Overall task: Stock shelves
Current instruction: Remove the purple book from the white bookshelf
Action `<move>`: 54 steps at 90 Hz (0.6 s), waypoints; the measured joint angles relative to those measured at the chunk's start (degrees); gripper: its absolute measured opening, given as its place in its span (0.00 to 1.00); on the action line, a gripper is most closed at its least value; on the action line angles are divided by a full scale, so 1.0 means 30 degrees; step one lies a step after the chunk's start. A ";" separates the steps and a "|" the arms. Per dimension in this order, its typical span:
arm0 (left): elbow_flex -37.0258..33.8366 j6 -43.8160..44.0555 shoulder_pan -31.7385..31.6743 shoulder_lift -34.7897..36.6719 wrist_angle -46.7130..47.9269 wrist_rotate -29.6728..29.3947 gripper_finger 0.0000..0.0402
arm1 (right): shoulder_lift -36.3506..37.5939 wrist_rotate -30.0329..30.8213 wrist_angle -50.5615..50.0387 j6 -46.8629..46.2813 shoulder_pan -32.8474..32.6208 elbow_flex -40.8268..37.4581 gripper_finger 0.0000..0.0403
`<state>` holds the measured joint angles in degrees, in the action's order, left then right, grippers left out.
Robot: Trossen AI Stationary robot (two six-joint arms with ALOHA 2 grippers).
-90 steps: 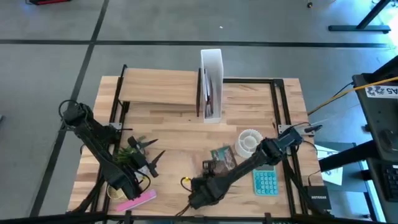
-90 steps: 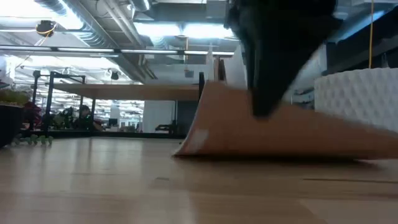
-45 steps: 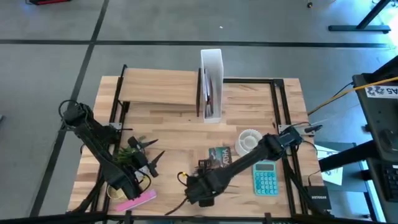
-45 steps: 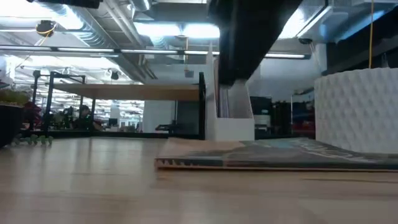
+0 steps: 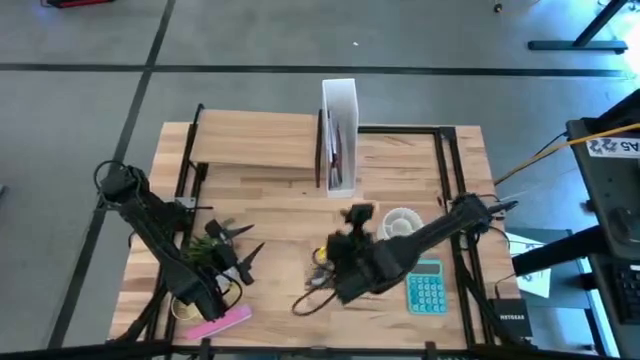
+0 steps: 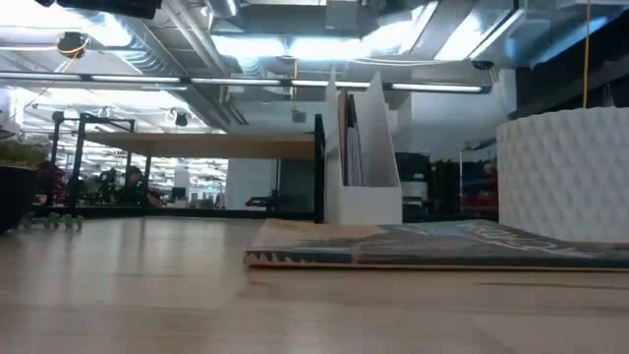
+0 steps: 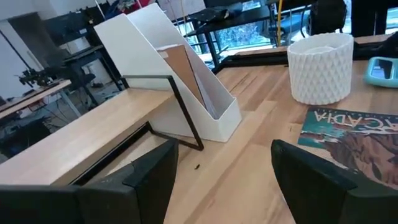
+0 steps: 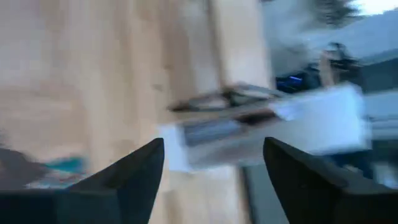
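At centre frame overhead, the right gripper (image 5: 352, 240) hangs empty, fingers wide, while the low and left wrist views show the flat colourful booklet (image 6: 432, 246) lying on the light-wood desk (image 6: 147, 295).

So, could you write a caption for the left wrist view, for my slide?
Left fingers open before the white file box, shelf, white cup and a booklet lying flat.

A grey floor (image 5: 250, 40) lies around the table, crossed by dark seam lines (image 5: 150, 66); a black desk leg (image 5: 575, 42) stands at the far right corner; in the low view the ceiling carries exposed ducts (image 6: 147, 39) and long bright light strips (image 6: 265, 47); distant desks and a black metal frame (image 6: 93, 157) fill the room behind.
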<state>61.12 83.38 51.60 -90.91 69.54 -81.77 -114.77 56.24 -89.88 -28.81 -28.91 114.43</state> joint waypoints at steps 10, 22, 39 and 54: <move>-0.0007 0.0020 0.0027 0.0000 -0.0008 0.0136 0.59 | 0.0905 -0.0344 0.0856 -0.1246 0.1065 -0.3217 0.58; -0.0007 0.0017 0.0040 0.0000 -0.0064 0.0122 0.59 | 0.1027 0.1013 0.4181 -0.2214 0.2548 -0.6315 0.55; -0.0007 0.0023 -0.0033 0.0000 -0.0066 0.0165 0.59 | 0.1329 0.3416 0.5938 -0.1772 0.4112 -0.7880 0.52; -0.0007 -0.0004 -0.0033 0.0000 0.0003 0.0178 0.59 | 0.2907 0.3784 0.6115 0.1483 0.4851 -0.7971 0.51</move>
<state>61.10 83.37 51.51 -90.91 69.55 -81.24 -106.04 67.59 -71.54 -24.36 -14.36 90.52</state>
